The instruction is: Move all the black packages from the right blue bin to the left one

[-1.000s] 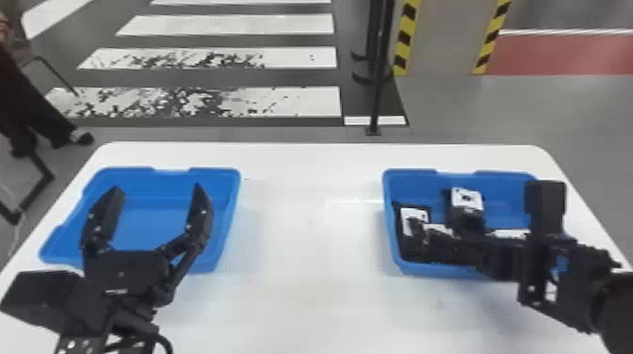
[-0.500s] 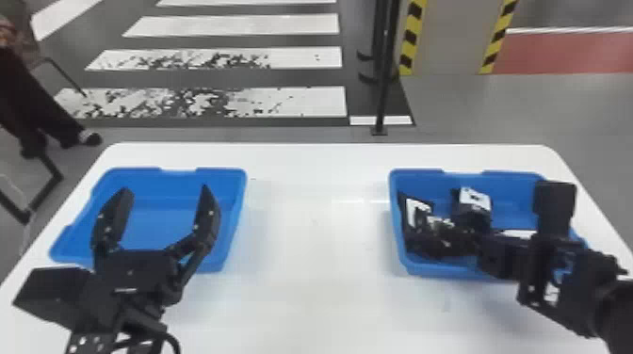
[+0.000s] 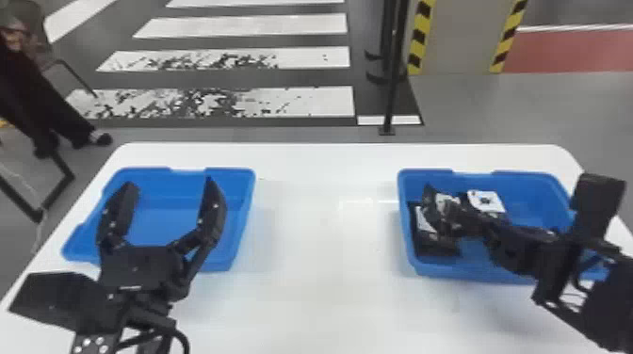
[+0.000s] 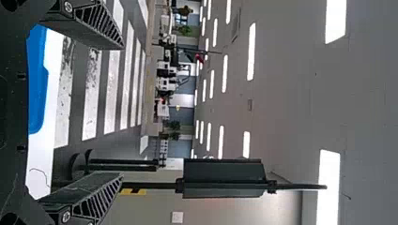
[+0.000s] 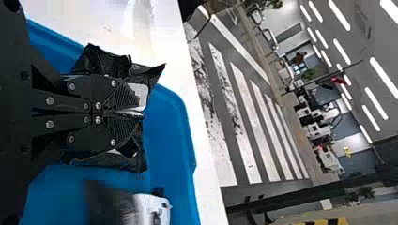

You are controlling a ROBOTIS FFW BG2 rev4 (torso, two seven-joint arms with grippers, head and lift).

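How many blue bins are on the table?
2 on the table: the left bin, partly behind the left gripper in the head view; the right bin, on the opposite side, partly behind the right arm.

No readable text, labels or numbers anywhere.

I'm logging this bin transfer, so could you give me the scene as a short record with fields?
surface: white table
source: right blue bin
target: left blue bin
right gripper: fingers closed on a black package at the right bin's left end
left gripper: open, at the left bin
other packages: a black one at the right bin's left end; a white-labelled one farther right
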